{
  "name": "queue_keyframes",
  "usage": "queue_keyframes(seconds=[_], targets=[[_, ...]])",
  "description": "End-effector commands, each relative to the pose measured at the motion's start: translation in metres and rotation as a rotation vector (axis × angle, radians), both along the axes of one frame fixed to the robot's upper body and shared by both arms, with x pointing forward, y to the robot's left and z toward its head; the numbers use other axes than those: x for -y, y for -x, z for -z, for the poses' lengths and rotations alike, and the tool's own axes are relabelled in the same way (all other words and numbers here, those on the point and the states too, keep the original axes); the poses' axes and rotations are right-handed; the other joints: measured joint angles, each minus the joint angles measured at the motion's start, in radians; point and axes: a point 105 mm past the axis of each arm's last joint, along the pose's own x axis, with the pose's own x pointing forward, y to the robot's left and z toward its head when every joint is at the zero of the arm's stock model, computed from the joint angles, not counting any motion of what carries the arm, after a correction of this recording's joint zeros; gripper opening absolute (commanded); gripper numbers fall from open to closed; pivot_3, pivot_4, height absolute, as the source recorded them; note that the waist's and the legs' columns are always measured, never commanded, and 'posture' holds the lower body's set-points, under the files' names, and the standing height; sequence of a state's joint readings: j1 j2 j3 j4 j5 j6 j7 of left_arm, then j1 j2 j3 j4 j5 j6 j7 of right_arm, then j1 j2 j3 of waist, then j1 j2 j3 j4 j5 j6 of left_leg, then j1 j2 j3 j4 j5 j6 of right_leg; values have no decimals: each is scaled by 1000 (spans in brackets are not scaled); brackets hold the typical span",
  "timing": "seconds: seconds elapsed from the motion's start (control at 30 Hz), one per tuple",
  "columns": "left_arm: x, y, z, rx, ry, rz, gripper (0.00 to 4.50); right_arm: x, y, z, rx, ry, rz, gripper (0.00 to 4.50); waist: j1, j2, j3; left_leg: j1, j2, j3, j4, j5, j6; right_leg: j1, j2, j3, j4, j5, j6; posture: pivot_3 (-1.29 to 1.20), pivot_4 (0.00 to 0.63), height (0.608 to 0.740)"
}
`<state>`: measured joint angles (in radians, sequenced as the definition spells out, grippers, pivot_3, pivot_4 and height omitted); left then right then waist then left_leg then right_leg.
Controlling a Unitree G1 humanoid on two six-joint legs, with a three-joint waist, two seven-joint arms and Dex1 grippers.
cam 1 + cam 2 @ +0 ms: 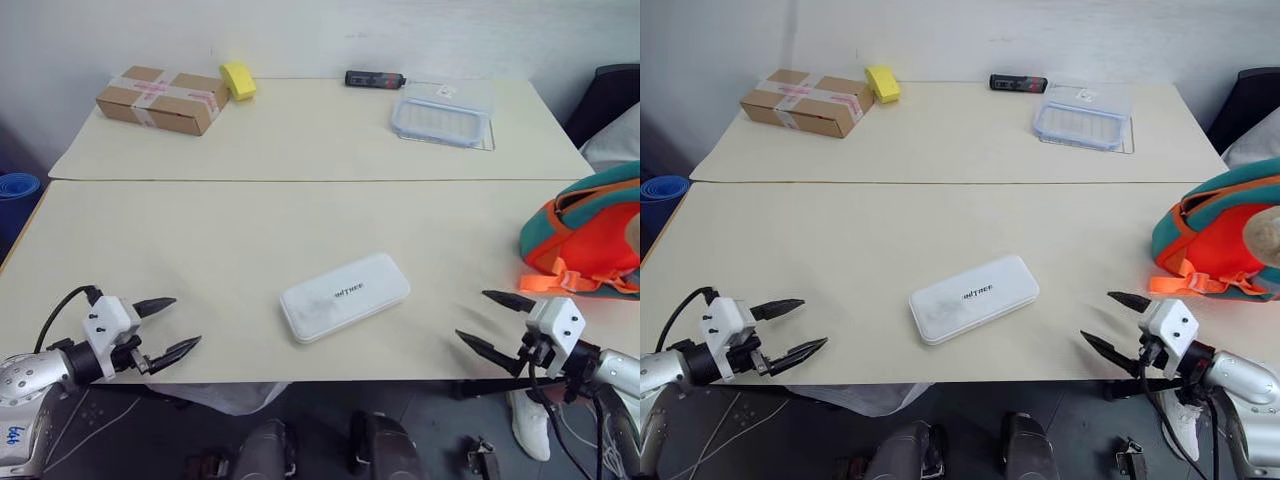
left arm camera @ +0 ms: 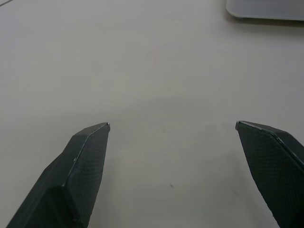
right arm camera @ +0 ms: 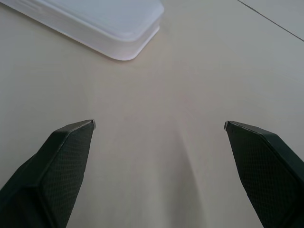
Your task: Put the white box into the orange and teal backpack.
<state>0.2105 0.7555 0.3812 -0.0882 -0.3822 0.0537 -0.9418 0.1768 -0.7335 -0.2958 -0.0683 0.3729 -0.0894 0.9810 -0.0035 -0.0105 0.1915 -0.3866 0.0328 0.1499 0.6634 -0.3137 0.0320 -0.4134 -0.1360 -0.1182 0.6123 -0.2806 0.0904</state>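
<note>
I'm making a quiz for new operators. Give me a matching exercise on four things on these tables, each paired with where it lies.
Things:
1. white box
2. backpack
3. cardboard box
4. clear container

Places:
A. far table, left end, beside a yellow block
B. near table, right edge
C. near table, middle, between the two open grippers
D. far table, right part, near a dark marker-like thing

Pairs: 1-C, 2-B, 3-A, 4-D
</note>
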Motion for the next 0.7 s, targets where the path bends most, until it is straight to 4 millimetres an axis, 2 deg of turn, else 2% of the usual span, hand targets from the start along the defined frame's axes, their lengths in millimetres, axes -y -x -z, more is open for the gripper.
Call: queue_keyframes(seconds=[0.03, 0.13, 0.2, 0.27, 0.3, 0.4, 0.6, 0.7], targets=[[1, 2, -9, 22, 3, 9, 4456, 6, 2, -7, 22, 16, 5, 4492, 0, 0, 0, 0, 0, 0, 0, 0, 0, 0, 0, 0, 0, 0, 0, 0, 150, 740], [3, -2, -15, 7, 62, 0, 4456, 5, 1, -7, 26, 0, 2, 4492, 0, 0, 0, 0, 0, 0, 0, 0, 0, 0, 0, 0, 0, 0, 0, 0, 150, 740], [11, 0, -20, -22, 95, 48, 4456, 1, -13, -20, 50, -132, 52, 4492, 0, 0, 0, 0, 0, 0, 0, 0, 0, 0, 0, 0, 0, 0, 0, 0, 150, 740], [18, 0, -26, -32, 127, 77, 4075, -5, -28, -37, 73, -268, 101, 4500, -5, 0, 0, 0, 0, 0, 1, 0, 0, 0, 0, 0, 1, 0, 0, 0, 150, 740], [25, 1, -27, -45, 128, 105, 3872, -16, -33, -39, 56, -235, 47, 4311, -7, 0, 0, 0, 0, 0, 1, 0, 0, 0, 0, 0, 1, 0, 0, 0, 150, 740], [49, 3, -25, -64, 98, 188, 3002, -37, -50, -32, 39, -105, -29, 3610, -11, 0, 0, 0, 0, 0, 1, 1, -1, -1, 0, 1, 3, 0, -1, 0, 150, 740], [88, -6, -18, -59, 100, 281, 1136, -49, -84, -23, 62, 15, -62, 1578, -6, 0, 0, -1, -1, 0, 1, 4, 4, 0, 1, 0, 2, 0, -1, 0, 150, 740], [102, -5, -5, -72, 70, 329, 144, -53, -91, -16, 42, 83, -125, 478, -9, 0, 0, -1, -2, 2, 2, 4, 5, -1, 2, 0, 3, 0, 0, 0, 150, 740]])
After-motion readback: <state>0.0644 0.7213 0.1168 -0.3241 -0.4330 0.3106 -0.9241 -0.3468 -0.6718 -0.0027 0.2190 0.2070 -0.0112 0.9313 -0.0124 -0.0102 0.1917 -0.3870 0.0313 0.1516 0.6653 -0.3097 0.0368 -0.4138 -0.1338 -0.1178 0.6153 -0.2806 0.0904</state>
